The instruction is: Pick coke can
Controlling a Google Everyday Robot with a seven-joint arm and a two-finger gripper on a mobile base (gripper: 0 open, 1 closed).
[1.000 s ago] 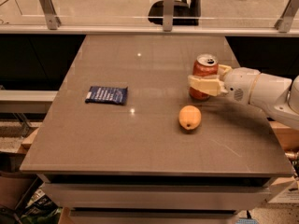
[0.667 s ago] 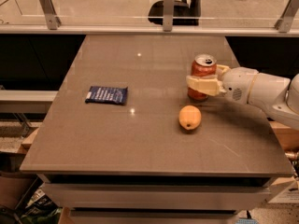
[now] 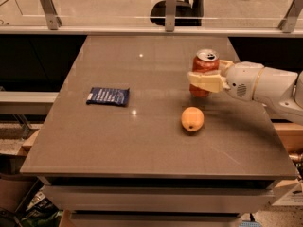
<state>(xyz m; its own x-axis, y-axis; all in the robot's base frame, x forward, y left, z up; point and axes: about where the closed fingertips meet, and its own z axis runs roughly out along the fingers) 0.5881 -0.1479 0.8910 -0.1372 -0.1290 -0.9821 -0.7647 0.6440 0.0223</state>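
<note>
The coke can (image 3: pixel 205 65), red with a silver top, stands upright on the right half of the grey table (image 3: pixel 142 141). My gripper (image 3: pixel 209 74) reaches in from the right on a white arm (image 3: pixel 265 84) and is shut on the can. One cream finger (image 3: pixel 204 81) crosses the can's front and the other finger (image 3: pixel 226 64) shows behind it. The can's base is at or just above the tabletop; I cannot tell which.
A round orange fruit (image 3: pixel 192 118) lies just in front of the can, to its left. A flat dark-blue snack packet (image 3: pixel 108 96) lies on the table's left half. A glass railing with metal posts (image 3: pixel 170 8) runs behind the table.
The can and the gripper sit slightly higher in the view than before. The fruit and the packet have not moved.
</note>
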